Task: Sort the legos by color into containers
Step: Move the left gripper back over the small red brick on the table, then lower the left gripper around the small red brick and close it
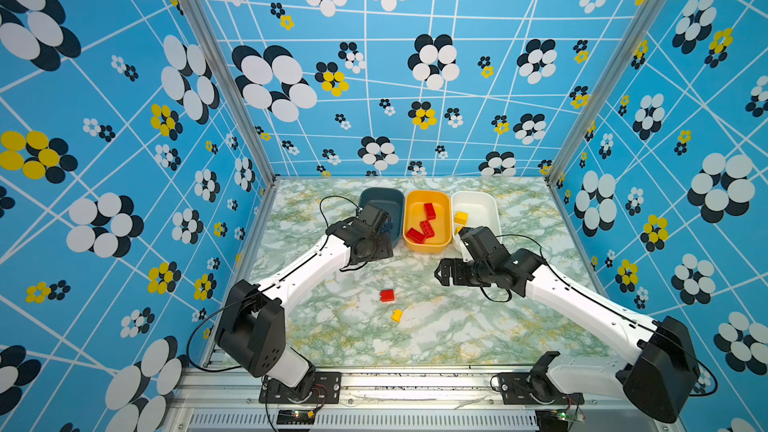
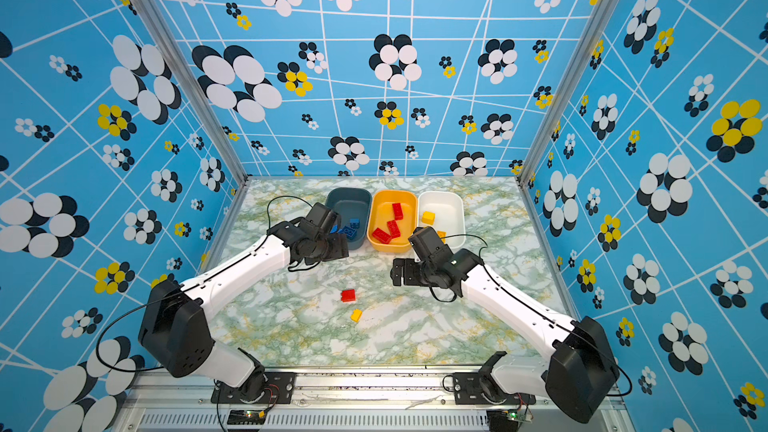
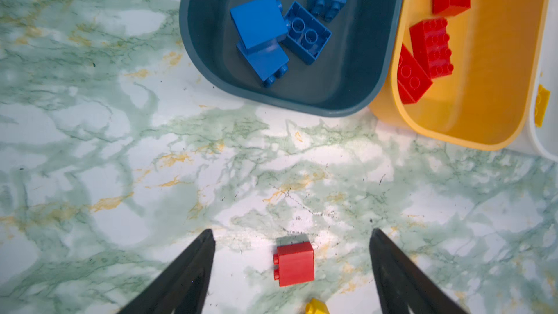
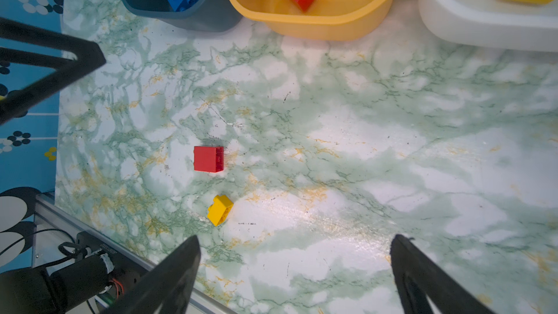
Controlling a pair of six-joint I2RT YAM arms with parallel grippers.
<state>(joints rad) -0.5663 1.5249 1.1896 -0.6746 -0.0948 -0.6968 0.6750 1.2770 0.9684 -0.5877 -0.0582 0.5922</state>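
Marble-patterned worktop (image 1: 457,326): green-veined, with three tubs in a row at the back and two loose bricks near the middle.
Teal tub (image 1: 384,197): leftmost in the row. Four blue bricks (image 3: 262,22) are bunched inside, one upturned with its hollow underside showing.
Orange-yellow tub (image 1: 441,222): middle of the row, right against the teal one. Three long red bricks (image 1: 429,210) lie inside.
White tub (image 1: 482,205): rightmost in the row. It holds yellow bricks (image 1: 461,216), partly hidden by the right arm (image 1: 582,305).
Loose red brick (image 1: 387,295): on the worktop, lying on its side with studs pointing sideways, well apart from the tubs.
Loose yellow brick (image 1: 397,315): near the red one but not touching it, closer to the front edge.
Left jaws: spread wide and gripping nothing, over the worktop at the near end of the teal tub.
Right jaws: spread wide and empty, over bare worktop in front of the orange-yellow and white tubs.
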